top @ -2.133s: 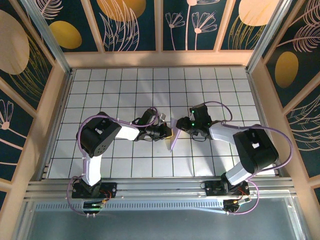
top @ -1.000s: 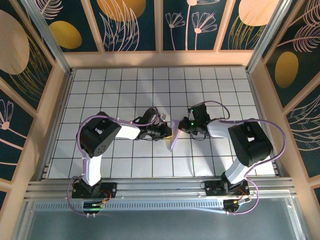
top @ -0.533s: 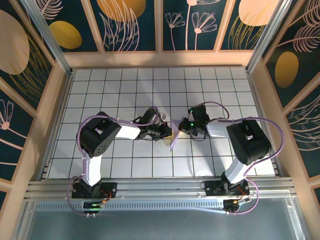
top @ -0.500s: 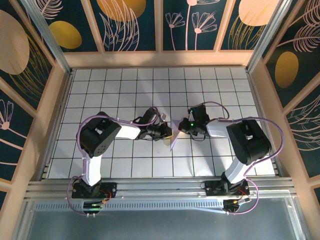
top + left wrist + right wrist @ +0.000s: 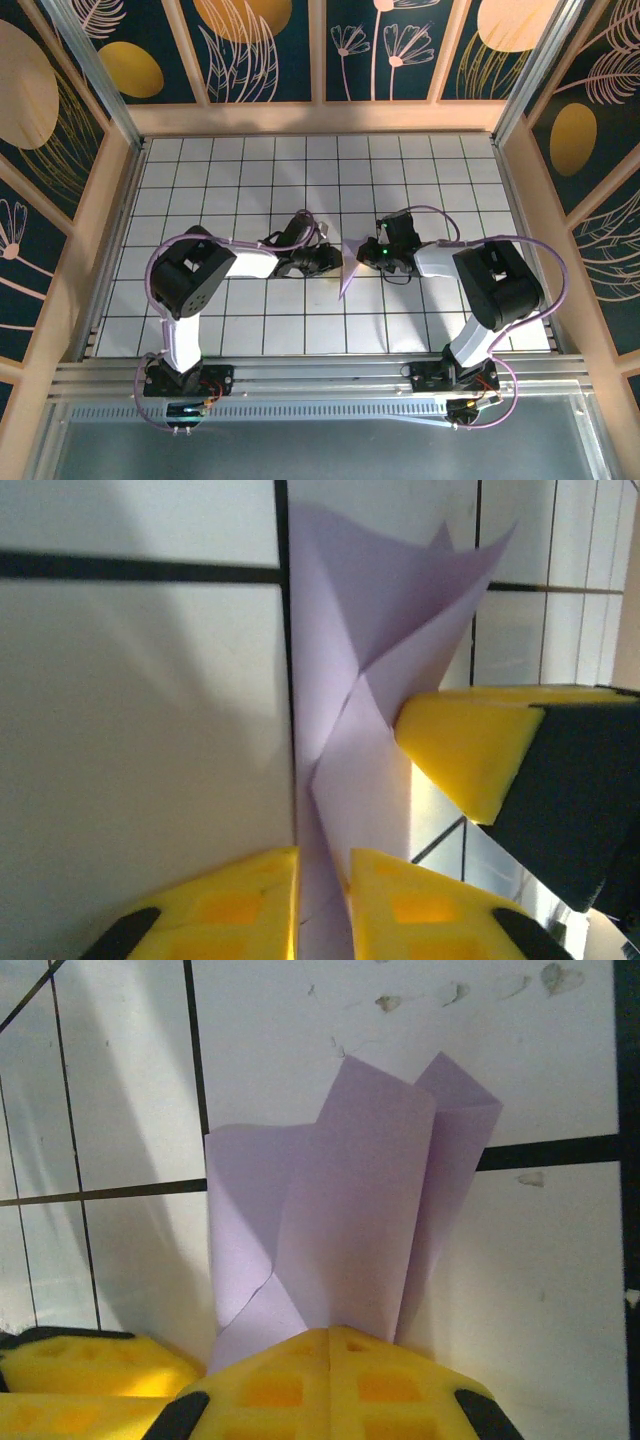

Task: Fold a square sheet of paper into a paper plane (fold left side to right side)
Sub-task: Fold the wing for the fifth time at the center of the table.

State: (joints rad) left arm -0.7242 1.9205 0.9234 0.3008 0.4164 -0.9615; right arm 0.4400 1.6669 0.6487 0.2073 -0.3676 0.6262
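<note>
The paper plane (image 5: 346, 272) is a slim pointed piece of lavender paper standing on edge at the middle of the gridded table (image 5: 450, 180), between the two arms. My left gripper (image 5: 337, 259) reaches it from the left. In the left wrist view its yellow fingers (image 5: 230, 905) stand slightly apart, open, with the paper's folded layers (image 5: 350, 650) running through the gap. My right gripper (image 5: 360, 253) comes from the right and is shut on the paper. Folded flaps (image 5: 350, 1220) rise from its closed tips (image 5: 330, 1345).
Wooden walls (image 5: 100, 210) and aluminium posts enclose the white tiled table on three sides. The arm bases sit on the rail (image 5: 320, 375) at the near edge. A yellow finger (image 5: 90, 1370) of the left gripper lies just beside the right gripper's tips.
The left gripper's jaws have parted a little around the paper. The right gripper has closed on it and has edged slightly left. The paper has barely moved.
</note>
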